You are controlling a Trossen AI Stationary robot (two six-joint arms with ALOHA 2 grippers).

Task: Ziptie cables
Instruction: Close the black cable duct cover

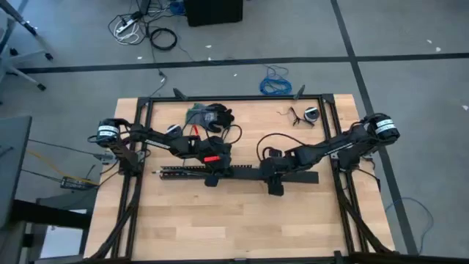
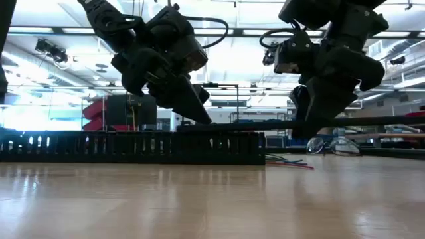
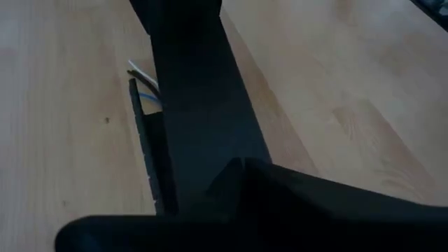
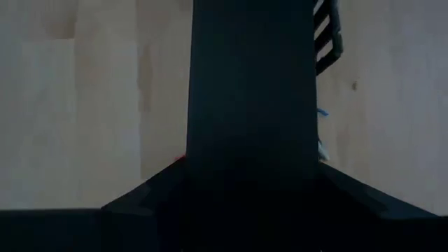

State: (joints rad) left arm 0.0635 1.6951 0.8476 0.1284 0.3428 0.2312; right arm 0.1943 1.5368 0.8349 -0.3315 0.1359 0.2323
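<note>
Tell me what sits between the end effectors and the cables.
A long flat black strip is lifted above the cables, spanning the left end effector and right end effector. The slotted black duct lies alongside.

I can't see either gripper's fingertips: a flat black strip [image 4: 252,91] runs up the middle of both wrist views. The cables [image 2: 289,161] show only as thin ends at centre right, low view.

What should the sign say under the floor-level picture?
Both grippers lift a black strip over the slotted duct.
</note>
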